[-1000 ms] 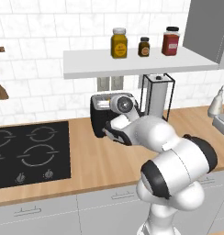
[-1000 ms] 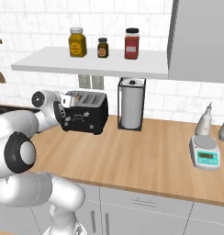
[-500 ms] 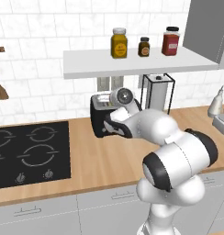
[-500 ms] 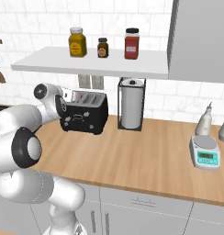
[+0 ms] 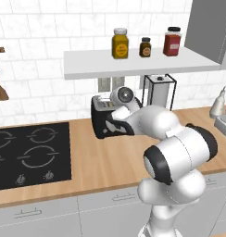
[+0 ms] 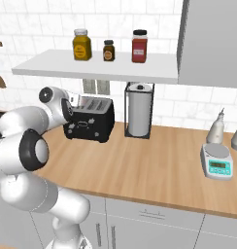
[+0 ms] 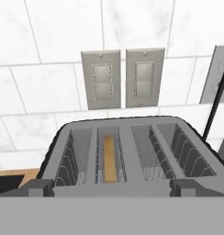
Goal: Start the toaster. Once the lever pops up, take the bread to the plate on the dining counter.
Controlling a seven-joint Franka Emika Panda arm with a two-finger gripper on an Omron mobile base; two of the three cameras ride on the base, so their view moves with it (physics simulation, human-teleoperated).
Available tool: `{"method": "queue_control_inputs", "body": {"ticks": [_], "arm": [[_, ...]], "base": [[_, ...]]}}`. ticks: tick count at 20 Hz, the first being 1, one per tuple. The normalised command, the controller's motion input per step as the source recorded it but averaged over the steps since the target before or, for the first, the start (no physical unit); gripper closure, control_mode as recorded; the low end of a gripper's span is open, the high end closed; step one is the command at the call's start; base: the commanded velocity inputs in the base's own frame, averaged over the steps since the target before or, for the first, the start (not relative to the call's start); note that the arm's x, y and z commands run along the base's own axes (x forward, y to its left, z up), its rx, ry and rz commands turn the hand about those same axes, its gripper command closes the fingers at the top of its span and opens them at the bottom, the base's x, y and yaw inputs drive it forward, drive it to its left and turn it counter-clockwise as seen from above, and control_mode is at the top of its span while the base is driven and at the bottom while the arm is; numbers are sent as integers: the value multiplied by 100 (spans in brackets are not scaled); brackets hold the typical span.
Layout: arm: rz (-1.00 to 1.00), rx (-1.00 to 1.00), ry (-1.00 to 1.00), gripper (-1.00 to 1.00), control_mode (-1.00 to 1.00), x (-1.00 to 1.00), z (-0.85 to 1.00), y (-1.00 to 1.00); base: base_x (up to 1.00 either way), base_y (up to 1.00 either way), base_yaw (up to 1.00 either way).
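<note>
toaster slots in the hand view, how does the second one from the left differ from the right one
The second slot from the left of the toaster holds the bread, a tan slice on edge; the right slot shows bare wire racks. Both are open-topped, side by side.

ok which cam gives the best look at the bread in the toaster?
Hand view: it looks down into the toaster, and the bread stands edge-on as a tan strip in a left-hand slot. The right base view shows the toaster from the front, slots too shallow to make out bread. In the left base view the arm covers much of the toaster.
</note>
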Motion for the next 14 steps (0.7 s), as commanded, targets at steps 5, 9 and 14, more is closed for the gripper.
{"method": "queue_control_inputs", "body": {"ticks": [5,9,14], "arm": [[0,0,3,-100,-100,18,-1,0],[0,0,5,-100,-100,22,-6,0],[4,-4,6,-100,-100,15,-18,0]], "base": [[0,0,0],[0,0,0],[0,0,0]]}}
